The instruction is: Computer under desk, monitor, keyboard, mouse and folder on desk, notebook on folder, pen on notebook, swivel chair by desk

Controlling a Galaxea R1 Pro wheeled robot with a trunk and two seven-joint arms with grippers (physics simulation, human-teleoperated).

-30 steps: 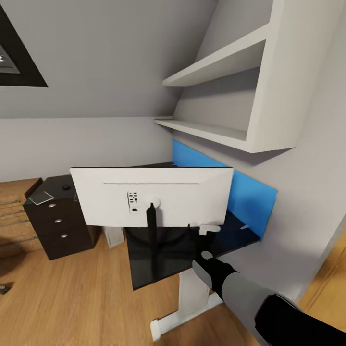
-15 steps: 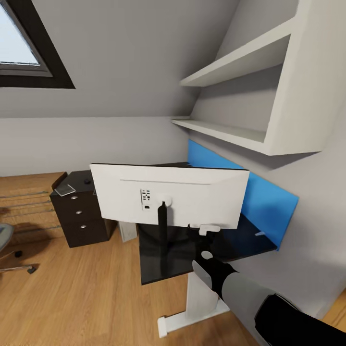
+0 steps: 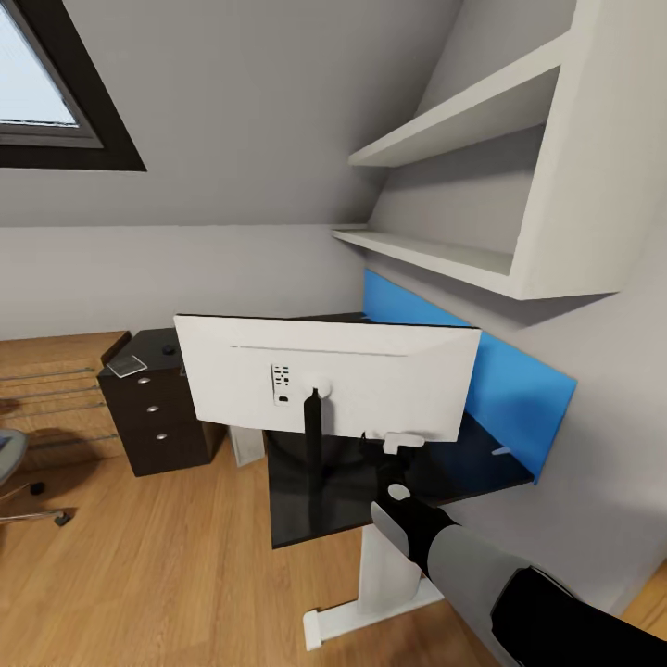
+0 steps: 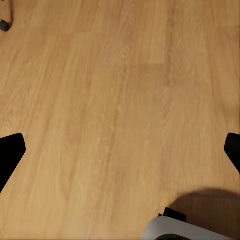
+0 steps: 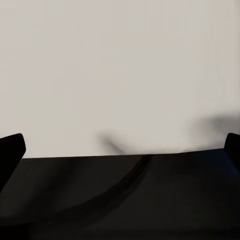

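1. The monitor (image 3: 324, 375) stands on the black desk (image 3: 463, 468), its white back facing us
2. Right gripper (image 3: 394, 460) sits low behind the screen with fingers spread wide; it grips nothing
3. Left gripper (image 4: 120, 150) hangs open-fingered over bare floor (image 4: 115, 90)
4. I judge the monitor step is in hand; next it likely needs turning, gripped by the stand (image 3: 313, 445)
5. Swivel chair (image 3: 9, 463) waits well apart

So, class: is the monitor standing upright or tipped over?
Upright: the monitor stands on its black stand on the desk, white back panel facing the camera.
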